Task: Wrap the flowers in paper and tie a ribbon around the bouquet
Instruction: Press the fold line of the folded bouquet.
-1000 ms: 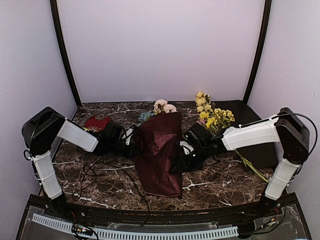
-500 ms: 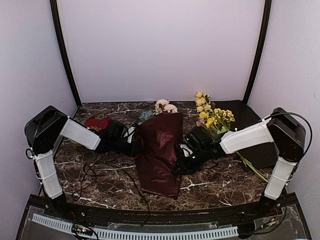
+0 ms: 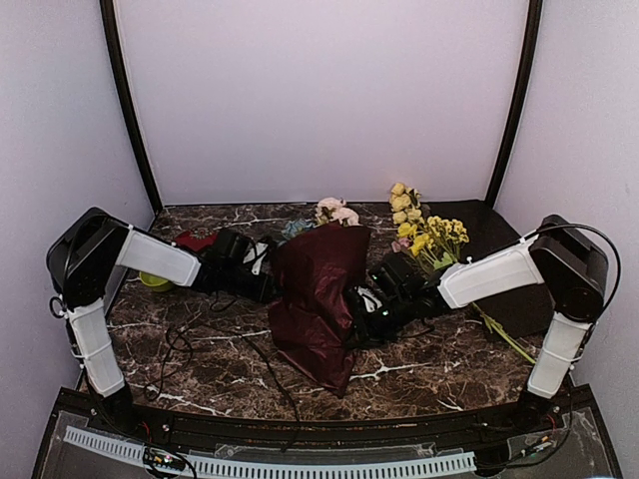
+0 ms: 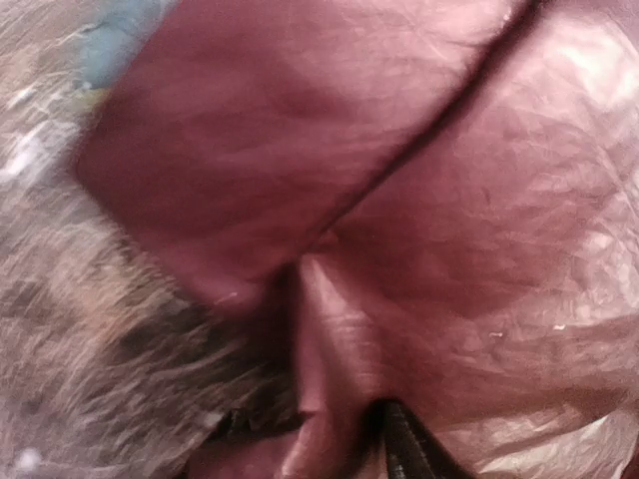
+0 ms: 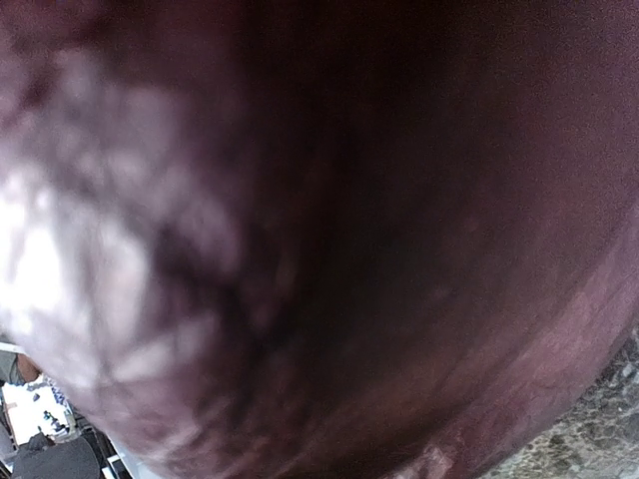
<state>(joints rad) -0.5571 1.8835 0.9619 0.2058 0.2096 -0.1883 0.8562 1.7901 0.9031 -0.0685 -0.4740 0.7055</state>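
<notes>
Blurred burgundy paper (image 5: 329, 230) fills nearly everything, marble table (image 5: 599, 444) lower right.

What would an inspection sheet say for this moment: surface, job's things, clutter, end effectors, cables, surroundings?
Surface: dark marble-patterned table.
Job's things: burgundy paper lies wrapped over the flowers, with pink and white blooms poking out at the far end; ribbon lies in loose loops on the table left of the paper, not tied.
Clutter: yellow-blossomed stems at far right; red lump at far left.
End effectors: left end effector at the paper's left edge, right end effector against its right edge; the left is about half open; open or shut cannot be told for the right.
Cables: cable arcs over the right arm's elbow.
Surroundings: plain pale walls, dark corner posts.
</notes>
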